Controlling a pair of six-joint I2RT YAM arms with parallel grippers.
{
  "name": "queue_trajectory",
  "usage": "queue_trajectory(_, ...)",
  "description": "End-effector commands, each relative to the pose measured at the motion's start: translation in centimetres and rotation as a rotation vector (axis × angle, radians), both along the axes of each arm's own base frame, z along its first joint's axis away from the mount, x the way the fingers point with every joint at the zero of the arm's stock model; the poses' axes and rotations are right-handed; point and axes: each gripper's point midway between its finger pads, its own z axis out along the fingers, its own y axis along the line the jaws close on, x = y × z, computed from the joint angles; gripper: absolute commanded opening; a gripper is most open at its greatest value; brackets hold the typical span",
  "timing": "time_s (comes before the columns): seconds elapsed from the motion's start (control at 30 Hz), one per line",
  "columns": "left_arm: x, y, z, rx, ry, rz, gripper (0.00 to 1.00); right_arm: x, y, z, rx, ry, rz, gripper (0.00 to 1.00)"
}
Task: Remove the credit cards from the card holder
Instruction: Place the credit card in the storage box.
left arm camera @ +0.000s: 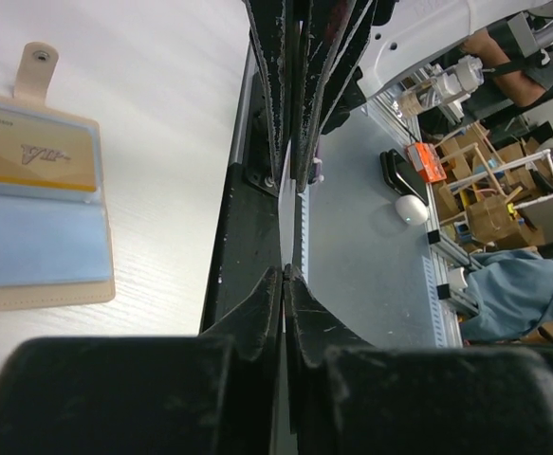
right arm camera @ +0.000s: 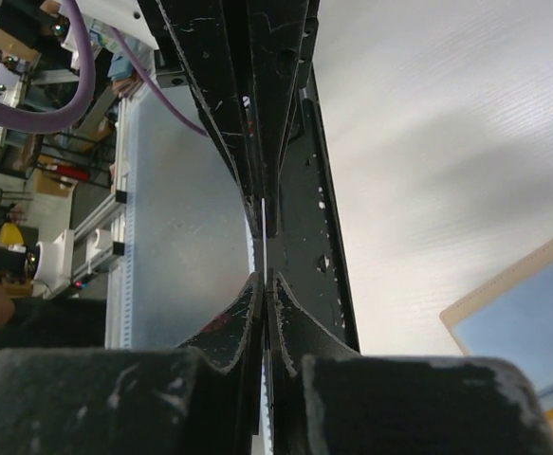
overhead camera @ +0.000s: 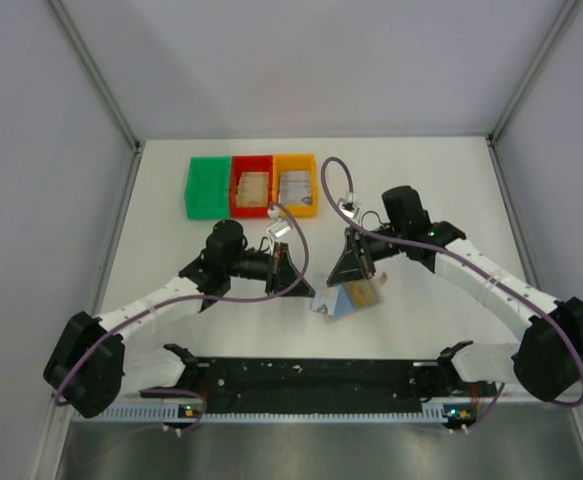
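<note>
Toward the white desk (overhead camera: 441, 180)'s near edge, a tan leather bifold card holder (overhead camera: 346, 298) lies open, pockets up for picking, 1 yellowish rectangular credit card (left arm camera: 34, 156) showing. Left gripper (overhead camera: 281, 271) and right gripper (overhead camera: 354, 267) hover beside it, jaws closed, holding up a thin whitish card. Other cards sit in the red plastic bin (overhead camera: 237, 186) and orange plastic bin (overhead camera: 296, 158).

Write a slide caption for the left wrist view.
Shut left gripper beside the open card holder, one tan card showing.

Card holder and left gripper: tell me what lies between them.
A thin whitish card, seen in the top view; the grippers hold it up between the card holder and the shut left gripper.
</note>
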Motion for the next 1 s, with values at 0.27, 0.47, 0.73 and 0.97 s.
queue_trajectory(0.27, 3.6, 1.3, 4.5, -0.096, -0.115, 0.254, 0.66, 1.7, -0.5, 3.4, 0.056, -0.153, -0.104, 0.0)
queue_trajectory(0.47, 6.1, 3.3, 7.3, -0.124, -0.201, 0.487, 0.91, 3.0, -1.6, 3.3, 0.035, -0.163, -0.249, 0.0)
queue_trajectory(0.73, 7.7, 3.6, 9.7, -0.121, -0.255, 0.558, 0.96, 5.2, -2.0, 5.1, 0.086, -0.211, -0.41, 0.0)
queue_trajectory(0.97, 7.9, 1.4, 10.3, -0.174, -0.229, 0.434, 0.93, 6.2, -1.5, 7.6, 0.233, -0.246, -0.477, 0.0)
